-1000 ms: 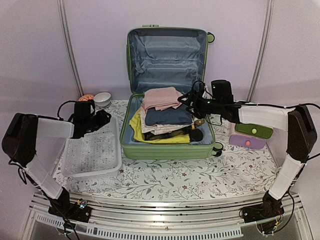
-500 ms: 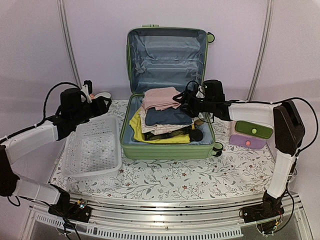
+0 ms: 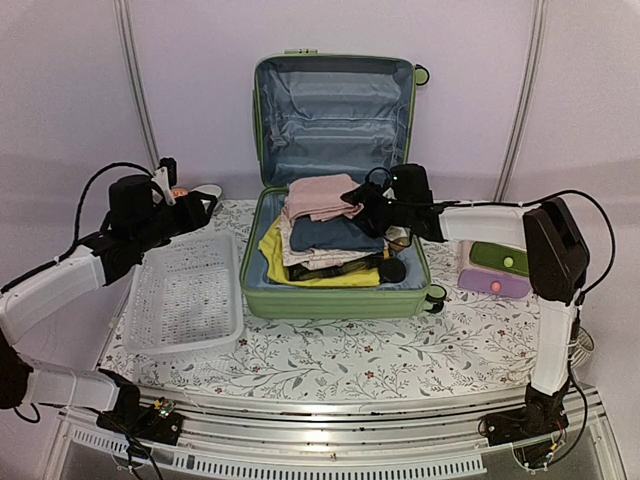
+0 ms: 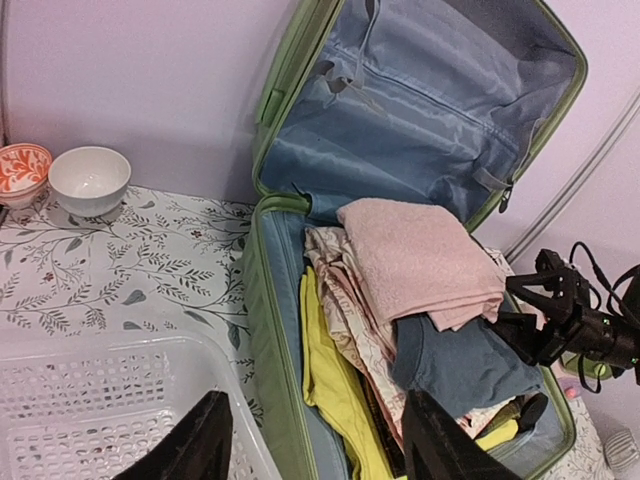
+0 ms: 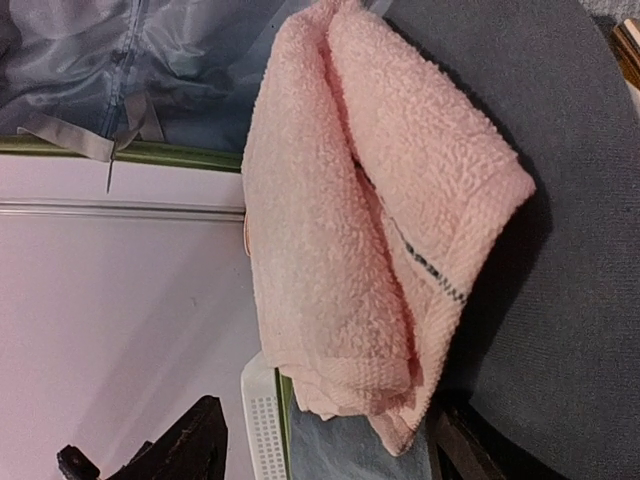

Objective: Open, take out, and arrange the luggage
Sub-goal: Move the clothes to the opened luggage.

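Observation:
The light-green luggage (image 3: 338, 297) lies open at the table's middle, its lid upright against the wall, grey-blue lining showing. Inside lie a folded pink towel (image 3: 322, 196), a blue garment (image 3: 335, 233) and a yellow cloth (image 3: 275, 255). My right gripper (image 3: 358, 198) is open, its fingers straddling the pink towel's (image 5: 350, 210) near edge, just short of touching. My left gripper (image 3: 197, 208) is open and empty above the white basket's far edge, left of the luggage (image 4: 275, 330). The towel also shows in the left wrist view (image 4: 420, 260).
A white perforated basket (image 3: 188, 300) stands left of the luggage. A white bowl (image 4: 89, 180) and an orange-patterned bowl (image 4: 20, 168) sit at the back left. A green and purple box (image 3: 500, 272) stands right of the luggage.
My right gripper has moved left over the luggage toward the pink towel. My left arm has risen and swung back, its gripper now over the basket's far edge.

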You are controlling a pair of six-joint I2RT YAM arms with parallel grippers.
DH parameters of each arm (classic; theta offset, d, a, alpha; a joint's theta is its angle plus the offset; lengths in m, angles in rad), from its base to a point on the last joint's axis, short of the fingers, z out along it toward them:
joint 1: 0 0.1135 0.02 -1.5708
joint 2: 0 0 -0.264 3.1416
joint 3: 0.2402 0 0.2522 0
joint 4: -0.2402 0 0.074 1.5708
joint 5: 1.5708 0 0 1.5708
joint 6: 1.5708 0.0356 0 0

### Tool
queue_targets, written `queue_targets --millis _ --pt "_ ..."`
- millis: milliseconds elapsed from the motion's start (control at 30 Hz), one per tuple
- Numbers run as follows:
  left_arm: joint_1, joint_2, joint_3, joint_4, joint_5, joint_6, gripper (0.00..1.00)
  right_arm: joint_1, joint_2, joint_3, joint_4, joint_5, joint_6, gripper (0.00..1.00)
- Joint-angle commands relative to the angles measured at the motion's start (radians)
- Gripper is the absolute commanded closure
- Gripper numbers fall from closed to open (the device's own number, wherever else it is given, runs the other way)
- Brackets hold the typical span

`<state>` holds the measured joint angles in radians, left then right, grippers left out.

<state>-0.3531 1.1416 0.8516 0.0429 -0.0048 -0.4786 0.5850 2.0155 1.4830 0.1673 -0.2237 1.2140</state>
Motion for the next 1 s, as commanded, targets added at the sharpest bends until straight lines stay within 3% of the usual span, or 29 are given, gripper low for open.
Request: queue_targets --millis 0,300,333,467,567,800,967 --pt "-0.012 -0.022 -0.014 -0.02 0.009 0.011 0.39 0.029 0.026 0.059 -0.047 0.108 0.085 0.3" --pt "-0.014 -0.065 -0.027 -0.036 -0.004 0.02 0.39 0.038 0.069 0.151 -0.099 0.189 0.211 0.35" --pt "-0.014 -0.069 -0.026 -0.04 -0.004 0.02 0.39 0.038 0.071 0.158 -0.097 0.19 0.221 0.41" --pt "-0.014 -0.09 -0.026 -0.054 -0.016 0.027 0.39 0.038 0.079 0.157 -0.065 0.183 0.25 0.85" --pt "-0.013 -0.103 -0.026 -0.067 -0.023 0.035 0.38 0.039 0.069 0.148 -0.057 0.171 0.247 0.95" --pt "-0.021 -0.108 -0.023 -0.071 0.014 0.05 0.39 0.072 -0.013 0.067 -0.04 0.155 0.231 0.97" --pt "-0.055 -0.101 -0.023 -0.062 0.042 0.063 0.39 0.099 -0.154 -0.105 -0.002 0.17 0.214 0.97"
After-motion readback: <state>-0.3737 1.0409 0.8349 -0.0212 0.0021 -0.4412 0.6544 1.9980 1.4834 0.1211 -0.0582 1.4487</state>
